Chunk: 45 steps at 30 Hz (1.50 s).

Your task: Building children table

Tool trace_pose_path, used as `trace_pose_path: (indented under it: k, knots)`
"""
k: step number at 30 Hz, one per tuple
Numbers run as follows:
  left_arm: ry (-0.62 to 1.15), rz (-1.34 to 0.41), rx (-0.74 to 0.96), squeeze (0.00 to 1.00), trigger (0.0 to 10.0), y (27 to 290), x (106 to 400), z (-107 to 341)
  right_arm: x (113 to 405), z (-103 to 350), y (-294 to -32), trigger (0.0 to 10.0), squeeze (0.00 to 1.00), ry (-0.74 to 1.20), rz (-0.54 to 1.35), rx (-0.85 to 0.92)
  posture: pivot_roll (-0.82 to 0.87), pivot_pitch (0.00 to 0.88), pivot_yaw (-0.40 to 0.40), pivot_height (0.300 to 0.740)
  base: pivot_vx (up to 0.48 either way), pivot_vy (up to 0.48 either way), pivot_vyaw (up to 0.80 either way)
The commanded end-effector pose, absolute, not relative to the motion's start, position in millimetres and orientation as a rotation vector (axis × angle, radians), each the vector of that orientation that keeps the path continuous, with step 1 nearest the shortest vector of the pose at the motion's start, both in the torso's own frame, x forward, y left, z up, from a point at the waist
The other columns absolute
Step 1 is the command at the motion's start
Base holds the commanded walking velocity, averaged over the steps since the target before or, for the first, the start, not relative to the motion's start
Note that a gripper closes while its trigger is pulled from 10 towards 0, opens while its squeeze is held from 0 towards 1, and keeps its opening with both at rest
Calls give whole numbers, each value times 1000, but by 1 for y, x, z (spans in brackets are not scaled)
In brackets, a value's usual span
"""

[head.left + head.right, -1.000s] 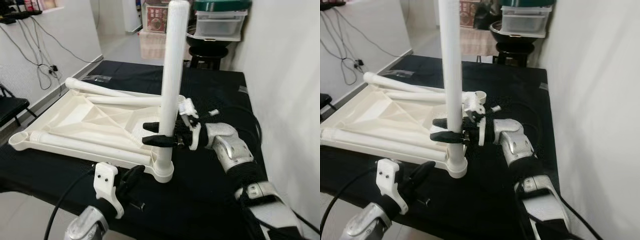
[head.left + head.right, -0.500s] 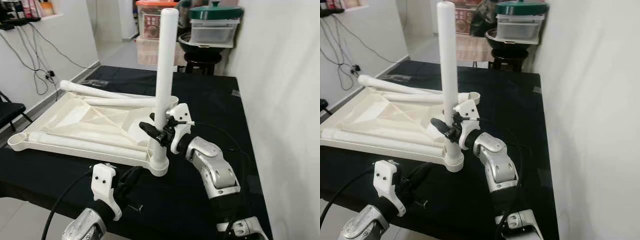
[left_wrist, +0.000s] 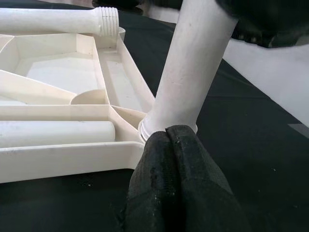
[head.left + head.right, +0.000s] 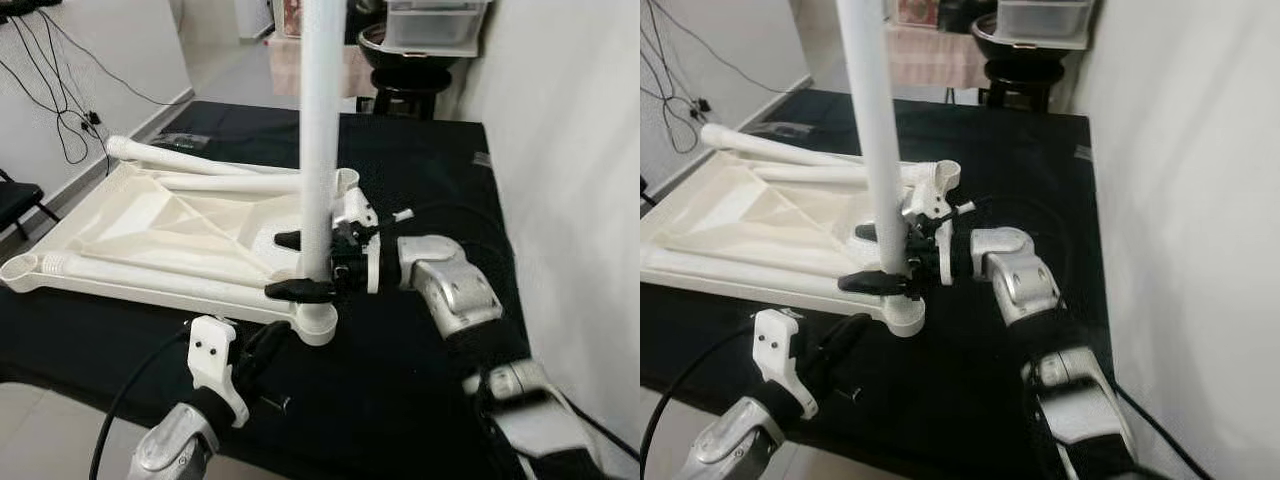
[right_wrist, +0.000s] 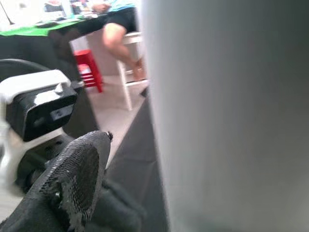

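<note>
The white plastic table top [image 4: 150, 215] lies upside down on a black-covered table [image 4: 400, 390]. One white leg [image 4: 318, 150] stands upright in the near right corner socket [image 4: 318, 322]. My right gripper [image 4: 300, 265] reaches in from the right, low on this leg. One black finger [image 4: 292, 240] is behind the leg and one in front, and the right wrist view shows a gap between finger [image 5: 72, 183] and leg [image 5: 231, 116]. My left gripper [image 4: 275, 340] is shut and empty, its tips [image 3: 169, 133] a little way in front of the socket. Other legs [image 4: 150, 275] lie in the top.
A white wall [image 4: 570, 150] runs close along the table's right side. Behind the table stands a black stool [image 4: 410, 45] with containers. Cables hang on the left wall and a dark chair [image 4: 15, 200] is beside it. A small metal piece is part of my left gripper.
My right gripper has swung back from a tilted hold to level around the upright leg, and its fingers now stand wider apart. The head camera has shifted. The left gripper stays put.
</note>
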<state>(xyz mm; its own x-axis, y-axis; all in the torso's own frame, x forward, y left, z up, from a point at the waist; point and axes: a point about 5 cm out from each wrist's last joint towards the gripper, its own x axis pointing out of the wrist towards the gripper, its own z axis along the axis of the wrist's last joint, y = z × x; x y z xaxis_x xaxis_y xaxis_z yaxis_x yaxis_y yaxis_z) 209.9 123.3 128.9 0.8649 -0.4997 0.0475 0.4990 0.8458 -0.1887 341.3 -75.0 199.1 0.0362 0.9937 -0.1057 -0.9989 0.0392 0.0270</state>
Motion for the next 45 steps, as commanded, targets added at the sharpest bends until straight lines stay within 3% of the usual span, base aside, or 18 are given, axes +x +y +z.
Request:
trace_pose_path:
  k: [1, 2, 13, 19, 21, 22, 23, 24, 26, 28, 33, 34, 35, 37, 38, 43, 45]
  knots:
    - [14, -527, -201, 0, 10000, 123, 210, 126, 342, 201, -72, 10000, 0, 105, 1571, -38, 25, 36, -6, 740, 0, 0, 0]
    - [13, -526, -201, 0, 10000, 123, 210, 126, 346, 197, -75, 0, 0, 141, 1591, 5, 29, 39, -9, 740, 0, 0, 0]
    - [12, -529, -208, 0, 10000, 121, 209, 127, 349, 189, -90, 0, 0, 169, 1563, 16, 22, 47, -10, 740, 0, 0, 0]
    - [9, -532, -216, 0, 10000, 120, 209, 128, 341, 177, -109, 0, 0, 149, 1407, -12, 10, 61, -11, 740, 0, 0, 0]
    - [11, -531, -214, 0, 10000, 121, 207, 128, 340, 163, -98, 0, 0, 159, 1116, 17, 16, 63, -23, 740, 0, 0, 0]
    - [11, -531, -214, 0, 10000, 121, 207, 128, 340, 163, -98, 0, 0, 159, 1116, 17, 16, 63, -23, 740, 0, 0, 0]
    - [13, -531, -210, 0, 10000, 122, 207, 127, 342, 150, -94, 0, 0, 213, 747, 45, 20, 46, -21, 740, 0, 0, 0]
    - [15, -531, -205, 0, 10000, 122, 207, 127, 325, 135, -82, 0, 0, 280, 676, 94, 30, 54, -27, 740, 0, 0, 0]
    - [17, -531, -199, 0, 10000, 123, 207, 127, 312, 127, -73, 0, 0, 302, 669, 102, 39, 65, -21, 740, 0, 0, 0]
    - [12, -511, -188, 0, 10000, 125, 207, 127, 315, 137, -66, 0, 0, 259, 755, 110, 18, 49, -14, 740, 0, 0, 0]
    - [12, -515, -188, 0, 10000, 125, 208, 127, 321, 138, -65, 0, 0, 254, 768, 59, 28, 53, -32, 740, 0, 0, 0]
    - [7, -507, -182, 0, 10000, 126, 209, 127, 320, 137, -64, 4549, 0, 276, 759, 37, 30, 51, -29, 740, 0, 0, 0]
    - [4, -499, -177, 0, 10000, 126, 209, 128, 319, 136, -63, 10000, 0, 298, 756, 42, 28, 47, -26, 740, 0, 0, 0]
    - [2, -495, -175, 0, 10000, 126, 210, 128, 317, 139, -61, 10000, 0, 299, 759, 61, 28, 47, -26, 740, 0, 0, 0]
    - [3, -495, -177, 0, 10000, 126, 210, 128, 319, 143, -60, 10000, 1000, 295, 793, 78, 27, 48, -25, 740, 0, 0, 0]
    - [6, -504, -184, 0, 10000, 125, 211, 127, 328, 162, -60, 10000, 1000, 219, 963, 113, 22, 47, -21, 740, 0, 0, 0]
    - [7, -511, -191, 0, 10000, 124, 211, 127, 333, 179, -60, 10000, 1000, 139, 1176, 74, 10, 46, -19, 740, 0, 0, 0]
